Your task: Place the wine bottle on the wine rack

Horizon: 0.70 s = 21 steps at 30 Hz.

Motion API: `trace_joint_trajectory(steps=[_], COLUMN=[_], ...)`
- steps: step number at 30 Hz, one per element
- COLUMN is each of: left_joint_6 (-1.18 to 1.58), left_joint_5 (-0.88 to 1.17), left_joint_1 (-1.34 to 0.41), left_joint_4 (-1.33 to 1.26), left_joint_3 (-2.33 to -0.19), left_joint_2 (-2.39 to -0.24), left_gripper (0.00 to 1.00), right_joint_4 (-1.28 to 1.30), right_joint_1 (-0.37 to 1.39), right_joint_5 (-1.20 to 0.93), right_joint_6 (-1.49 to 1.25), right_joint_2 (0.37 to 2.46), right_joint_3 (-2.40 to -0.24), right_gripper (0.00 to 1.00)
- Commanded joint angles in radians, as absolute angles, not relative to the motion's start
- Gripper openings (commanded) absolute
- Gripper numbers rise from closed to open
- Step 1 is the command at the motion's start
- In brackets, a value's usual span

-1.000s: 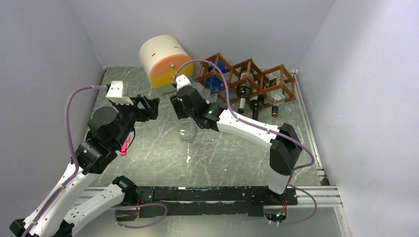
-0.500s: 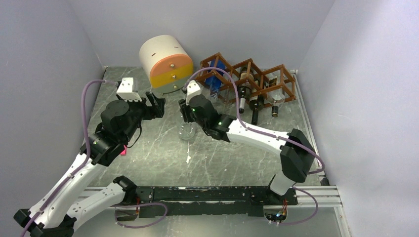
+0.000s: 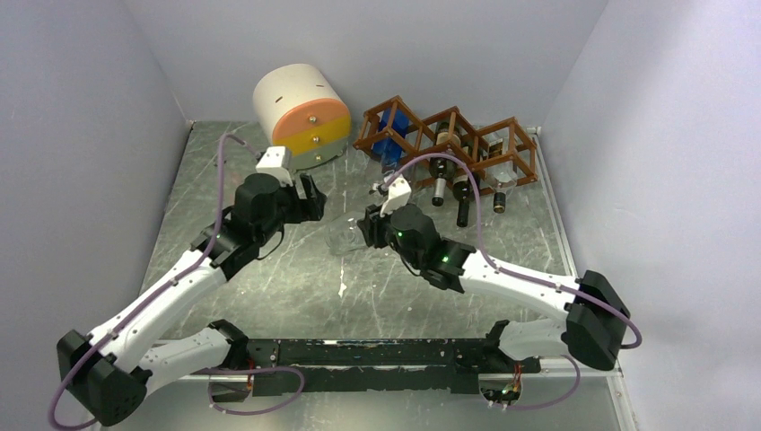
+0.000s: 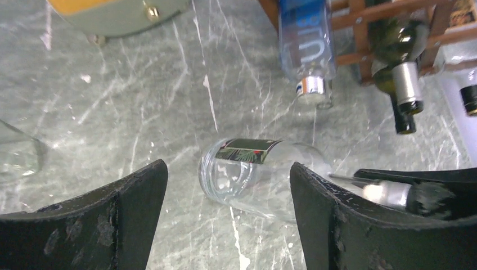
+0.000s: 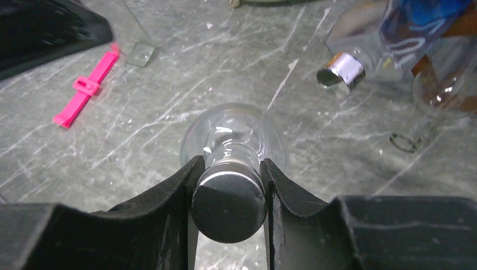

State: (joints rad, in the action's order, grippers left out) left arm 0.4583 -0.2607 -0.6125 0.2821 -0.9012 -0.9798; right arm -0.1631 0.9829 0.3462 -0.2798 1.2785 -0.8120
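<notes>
A clear glass wine bottle (image 3: 343,236) with a leafy label is held tilted mid-table. Its base faces my left gripper and its dark cap (image 5: 229,201) faces the right one. My right gripper (image 5: 232,163) is shut on the bottle's neck just behind the cap; from above, this gripper (image 3: 366,226) sits at the bottle's right end. My left gripper (image 4: 228,169) is open, with the bottle's base (image 4: 228,179) a little beyond its fingertips and untouched. The left gripper (image 3: 312,201) is just left of the bottle. The reddish-brown wine rack (image 3: 502,148) stands at the back right.
The rack holds a blue bottle (image 3: 390,139) and dark bottles (image 3: 440,175) with necks pointing forward. A round cream-and-orange drawer unit (image 3: 302,112) stands back left of the rack. A pink clip (image 5: 84,90) and a clear glass piece (image 5: 140,34) lie left of the bottle.
My right gripper closed on the bottle's neck and moved right. My left arm swung right, bringing its open gripper up to the bottle's base.
</notes>
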Motion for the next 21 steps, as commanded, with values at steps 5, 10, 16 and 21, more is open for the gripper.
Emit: trace_joint_trajectory(steps=[5,10,16,21], left_joint_6=[0.505,0.527,0.554,0.568], left_joint_5=[-0.128,-0.012,0.083,0.145], left_joint_1=[-0.580,-0.526,-0.480,-0.469], left_joint_4=[0.188,0.133,0.103,0.073], left_joint_3=[-0.852,-0.825,-0.807,-0.814], left_joint_2=[-1.115,-1.165,-1.211,-1.282], left_gripper=[0.84,0.84,0.86,0.86], right_joint_4=[0.109,0.158,0.213,0.223], right_joint_1=[0.986,0.987,0.988,0.987], right_joint_5=[0.290,0.257,0.232,0.200], right_joint_6=[-0.423,-0.434,-0.439,-0.430], right_joint_2=[1.150,1.081,1.070,1.096], right_joint_3=[-0.726,-0.722,-0.743,-0.751], right_gripper=[0.00,0.00,0.00,0.00])
